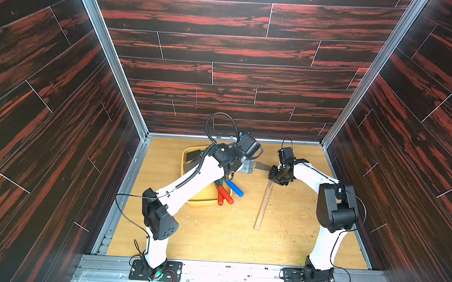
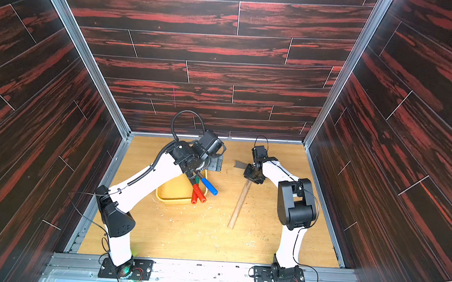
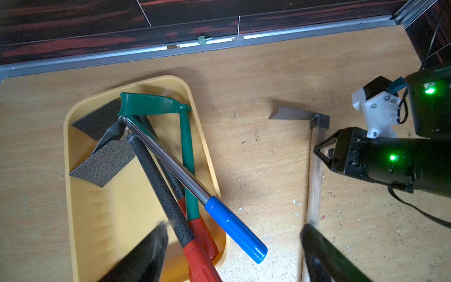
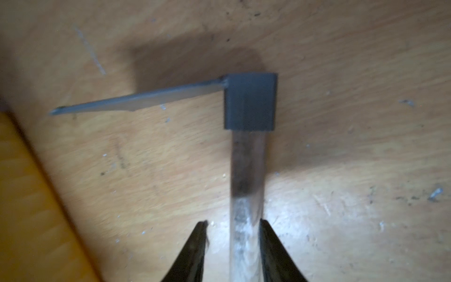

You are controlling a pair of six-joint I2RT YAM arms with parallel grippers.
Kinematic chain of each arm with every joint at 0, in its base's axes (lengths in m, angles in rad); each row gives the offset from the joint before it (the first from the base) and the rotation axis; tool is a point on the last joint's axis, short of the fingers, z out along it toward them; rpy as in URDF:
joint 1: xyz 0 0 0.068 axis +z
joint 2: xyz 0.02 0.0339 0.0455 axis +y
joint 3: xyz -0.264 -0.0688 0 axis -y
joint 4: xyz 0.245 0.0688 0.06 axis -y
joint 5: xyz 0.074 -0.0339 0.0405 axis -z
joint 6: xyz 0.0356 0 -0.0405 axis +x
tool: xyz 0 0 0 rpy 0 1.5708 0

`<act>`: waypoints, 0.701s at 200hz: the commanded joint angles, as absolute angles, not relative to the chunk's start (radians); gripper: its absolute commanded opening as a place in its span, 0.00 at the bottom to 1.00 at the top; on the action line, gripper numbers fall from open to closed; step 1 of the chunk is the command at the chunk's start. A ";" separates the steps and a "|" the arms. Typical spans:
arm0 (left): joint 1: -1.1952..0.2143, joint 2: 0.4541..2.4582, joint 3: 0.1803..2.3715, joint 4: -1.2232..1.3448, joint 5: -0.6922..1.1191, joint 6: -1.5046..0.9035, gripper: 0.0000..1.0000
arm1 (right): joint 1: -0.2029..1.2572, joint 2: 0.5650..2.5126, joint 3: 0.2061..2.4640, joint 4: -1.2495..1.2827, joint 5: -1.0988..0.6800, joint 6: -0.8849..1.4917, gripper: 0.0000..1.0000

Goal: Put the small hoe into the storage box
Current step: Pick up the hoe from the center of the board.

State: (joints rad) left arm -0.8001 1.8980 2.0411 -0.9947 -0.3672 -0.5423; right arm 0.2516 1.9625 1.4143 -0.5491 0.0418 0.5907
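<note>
Wooden desk (image 1: 213, 235), dark walls. We judge this the grasp: our right tool (image 4: 233, 221) straddles the handle of the hoe (image 1: 264, 205) behind its head, not yet clamped. Our left tool (image 3: 234, 225) gapes empty. Next we clamp, lift, and carry it sideways to the box (image 1: 202, 202).

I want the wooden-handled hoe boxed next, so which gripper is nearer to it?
Right. The right gripper straddles the wooden-handled hoe just below its head; the left gripper hangs open over the storage box edge, apart from it.
</note>
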 commanded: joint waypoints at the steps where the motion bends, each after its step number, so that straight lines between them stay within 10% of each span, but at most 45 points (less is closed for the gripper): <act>1: -0.794 1.837 2.026 -0.988 -0.377 -0.552 0.89 | 0.251 1.986 1.437 -0.582 0.081 0.573 0.39; 68: -0.790 1.834 2.026 -0.989 -0.373 -0.548 0.89 | 0.254 2.053 1.470 -0.582 0.100 0.574 0.39; 140: -0.788 1.819 2.005 -0.987 -0.376 -0.547 0.89 | 0.275 2.048 1.420 -0.547 0.075 0.669 0.16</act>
State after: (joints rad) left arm -0.7918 1.8778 2.0220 -0.9791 -0.3668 -0.5434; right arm 0.2584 2.0525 1.4643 -0.5514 0.0860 0.6075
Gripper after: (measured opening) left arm 0.889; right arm 0.265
